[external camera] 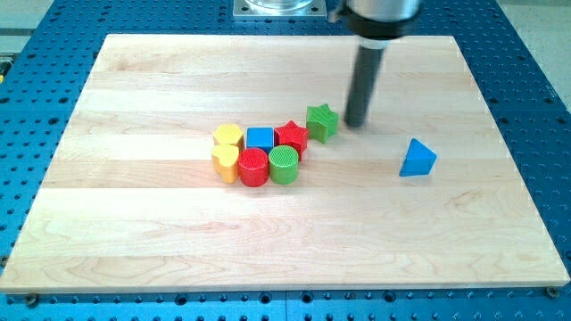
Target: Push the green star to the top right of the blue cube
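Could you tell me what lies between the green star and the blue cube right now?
In the camera view, the red star sits between the green star and the blue cube. My tip stands just right of the green star.

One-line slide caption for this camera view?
My tip sits right of the green star, which lies up-right of the blue cube.

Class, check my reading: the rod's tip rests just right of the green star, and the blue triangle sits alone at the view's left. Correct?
One error: the blue triangle sits alone at the view's right, as the camera view shows. My tip is indeed just right of the green star.
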Tool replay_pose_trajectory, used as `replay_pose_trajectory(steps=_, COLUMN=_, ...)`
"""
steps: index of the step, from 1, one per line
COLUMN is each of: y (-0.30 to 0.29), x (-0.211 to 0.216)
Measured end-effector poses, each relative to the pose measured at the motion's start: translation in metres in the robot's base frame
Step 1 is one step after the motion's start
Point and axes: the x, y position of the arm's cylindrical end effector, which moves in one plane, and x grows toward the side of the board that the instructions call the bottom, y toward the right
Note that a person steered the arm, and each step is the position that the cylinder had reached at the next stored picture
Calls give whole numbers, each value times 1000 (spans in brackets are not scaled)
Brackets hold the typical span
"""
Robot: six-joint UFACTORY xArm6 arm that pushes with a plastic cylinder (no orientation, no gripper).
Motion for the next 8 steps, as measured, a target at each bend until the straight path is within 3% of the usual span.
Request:
replay_pose_trajectory(steps=1, y=-36, x=0)
replay_pose_trajectory(steps=3, y=9, x=17)
replay_pose_trajectory(steps=5, y=-59, x=30)
replay_pose_trajectory(steps=8, y=-94, x=6)
